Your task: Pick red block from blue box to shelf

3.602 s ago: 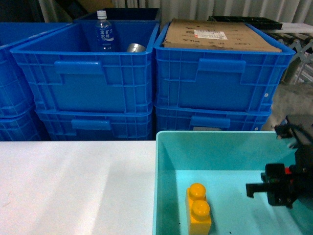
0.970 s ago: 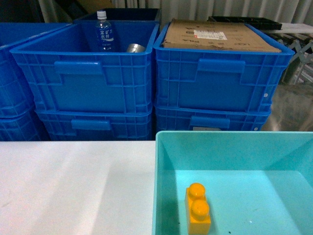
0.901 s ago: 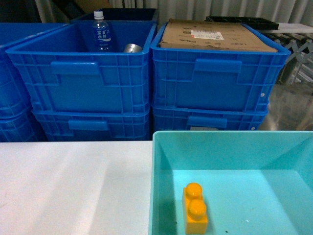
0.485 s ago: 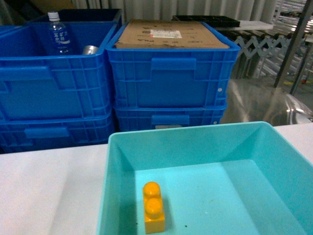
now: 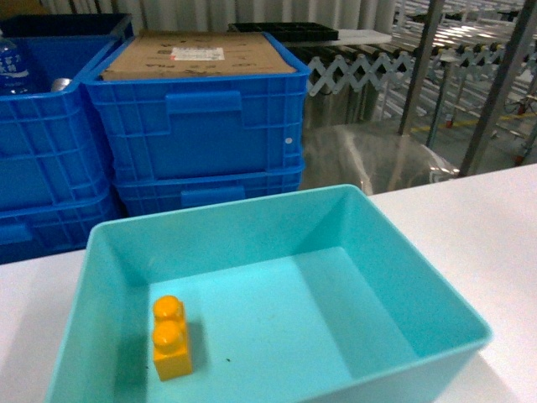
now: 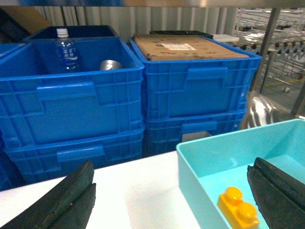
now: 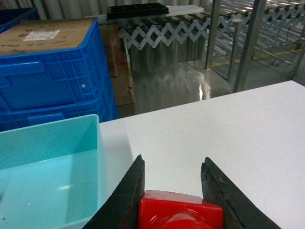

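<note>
In the right wrist view the red block (image 7: pixel 180 211) sits clamped between the black fingers of my right gripper (image 7: pixel 173 160), which is shut on it over the white table, just right of the blue box (image 7: pixel 47 138). The blue box (image 5: pixel 277 204) is a turquoise bin with one yellow-orange two-stud brick (image 5: pixel 170 337) inside. My left gripper (image 6: pixel 172 164) is open wide, its fingers empty in the air well above the table. Steel uprights of the shelf (image 5: pixel 502 80) stand at the back right. Neither gripper shows in the head view.
Stacked dark blue crates (image 5: pixel 193 126) stand behind the bin, one topped with cardboard (image 5: pixel 197 54), another holding a water bottle (image 6: pixel 66 45). A folding roller conveyor (image 7: pixel 167 31) lies beyond the table edge. White tabletop (image 5: pixel 470 227) stretches right of the bin.
The head view has swung right, so the bin and crates slid left and the shelf came into view. The right gripper seen inside the bin earlier no longer shows there.
</note>
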Robot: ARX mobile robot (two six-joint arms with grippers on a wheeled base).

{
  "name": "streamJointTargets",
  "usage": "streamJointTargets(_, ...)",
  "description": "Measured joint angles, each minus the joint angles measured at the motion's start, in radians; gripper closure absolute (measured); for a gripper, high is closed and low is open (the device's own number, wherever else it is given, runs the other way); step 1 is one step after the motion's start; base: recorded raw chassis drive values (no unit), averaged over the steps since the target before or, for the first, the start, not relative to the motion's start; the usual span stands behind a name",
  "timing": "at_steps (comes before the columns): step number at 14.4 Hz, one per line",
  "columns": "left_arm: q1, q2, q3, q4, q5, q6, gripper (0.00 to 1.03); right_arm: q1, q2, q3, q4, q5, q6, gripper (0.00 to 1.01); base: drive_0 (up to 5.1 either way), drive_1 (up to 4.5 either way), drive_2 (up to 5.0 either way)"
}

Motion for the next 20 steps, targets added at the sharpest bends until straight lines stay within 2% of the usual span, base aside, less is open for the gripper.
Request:
streamJointTargets(5, 0.000, 0.000, 0.000, -0.003, 0.004, 0.000, 0.05, 0.000, -0.003, 0.000, -0.001, 0.000, 0.000, 0.73, 0.9, -6.83, 0.3)
streamJointTargets(20, 0.000, 0.000, 0.000, 0.002, 0.002, 0.000, 0.05, 0.000, -0.006, -0.001, 0.001, 0.002, 0.000, 0.73, -1.6, -1.59, -1.6)
